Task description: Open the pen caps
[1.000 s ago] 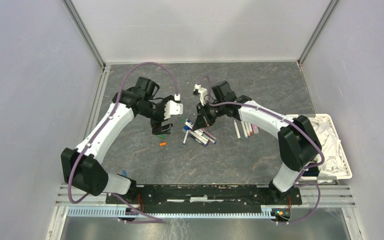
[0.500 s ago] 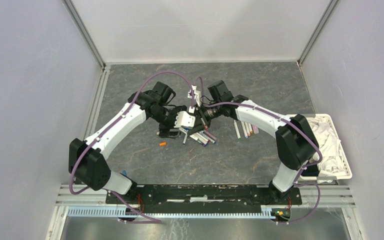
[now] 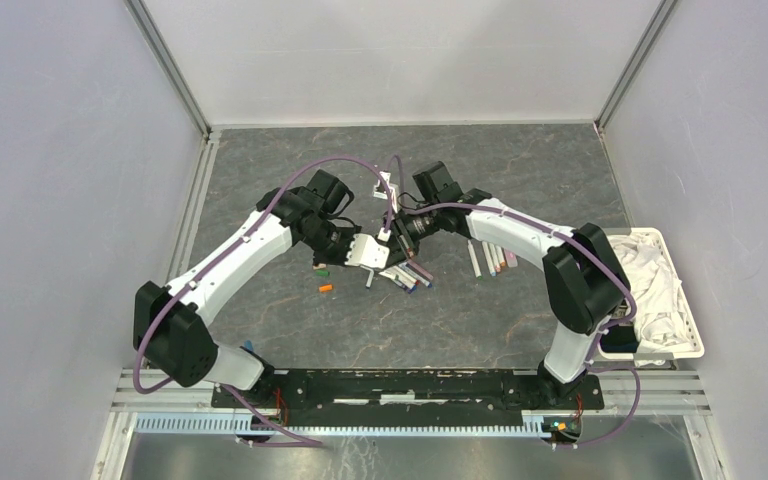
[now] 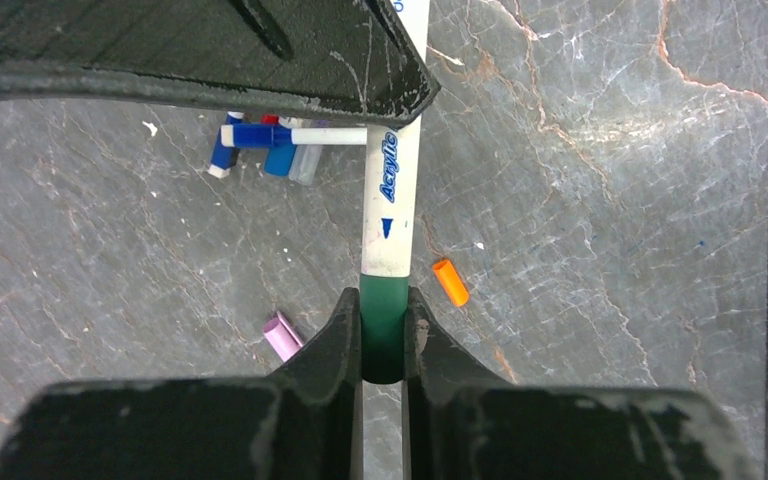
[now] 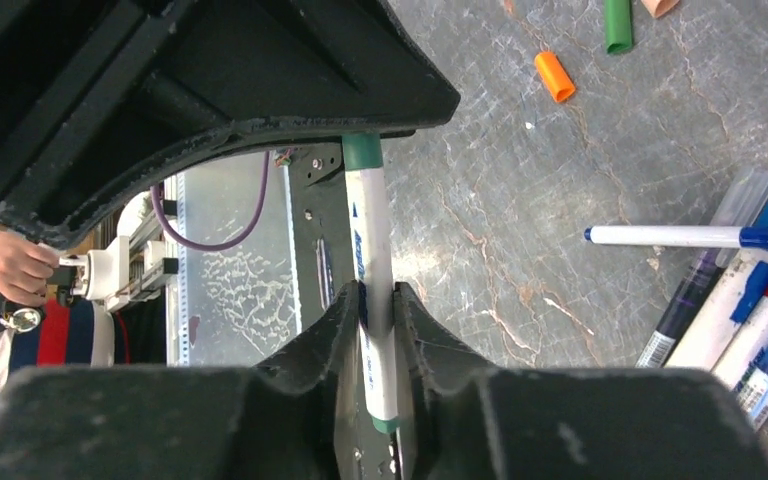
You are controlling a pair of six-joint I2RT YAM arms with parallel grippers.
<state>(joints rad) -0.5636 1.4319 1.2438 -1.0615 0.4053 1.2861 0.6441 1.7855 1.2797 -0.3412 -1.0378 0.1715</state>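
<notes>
Between the two grippers hangs one pen [image 4: 392,190], a white barrel with blue lettering. My left gripper [image 4: 384,308] is shut on its green pen cap [image 4: 384,300], which still sits on the barrel. My right gripper [image 5: 375,300] is closed on the barrel [image 5: 370,230] near the other end, and the green cap [image 5: 363,152] shows beyond it under the left gripper. In the top view the left gripper [image 3: 373,251] and right gripper [image 3: 397,238] meet nose to nose above the table's middle. Loose pen caps lie below: orange [image 4: 450,282], purple [image 4: 282,336] and green [image 5: 617,25].
A heap of pens [image 3: 407,273] lies right under the grippers, with a row of several more [image 3: 490,260] to its right. A white tray [image 3: 695,335] holding crumpled cloth stands at the right edge. An orange cap [image 3: 326,288] lies left of the heap.
The left arm swung right to meet the right gripper, and its jaws went from wide open to shut on the green cap. The right gripper kept the pen.
</notes>
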